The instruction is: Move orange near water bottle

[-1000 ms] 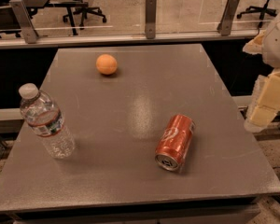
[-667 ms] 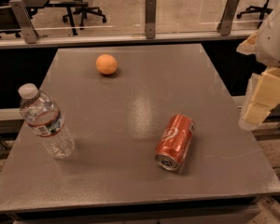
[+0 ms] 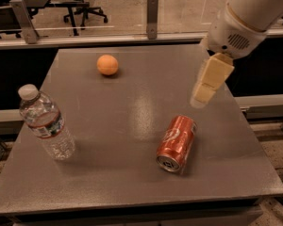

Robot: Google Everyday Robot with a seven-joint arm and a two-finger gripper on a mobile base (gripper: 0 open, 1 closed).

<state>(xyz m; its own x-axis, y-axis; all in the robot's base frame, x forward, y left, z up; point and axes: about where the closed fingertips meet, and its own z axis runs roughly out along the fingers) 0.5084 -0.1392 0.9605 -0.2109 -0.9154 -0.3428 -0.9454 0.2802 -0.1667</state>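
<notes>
The orange (image 3: 107, 64) lies on the grey table (image 3: 132, 192) at the far left-centre. The water bottle (image 3: 46, 123) stands upright near the left edge, well in front of the orange and apart from it. My gripper (image 3: 203, 89) hangs from the white arm (image 3: 245, 20) over the right part of the table. It is above the tabletop, well to the right of the orange and just beyond the red soda can, and holds nothing.
A red soda can (image 3: 177, 143) lies on its side at the front right, its top facing the front edge. A low glass barrier with metal posts (image 3: 152, 17) runs behind the table. Office chairs (image 3: 80, 8) stand beyond it.
My arm has swung left from beside the table's right edge to over the right part of the tabletop. The orange, bottle and can have not moved.
</notes>
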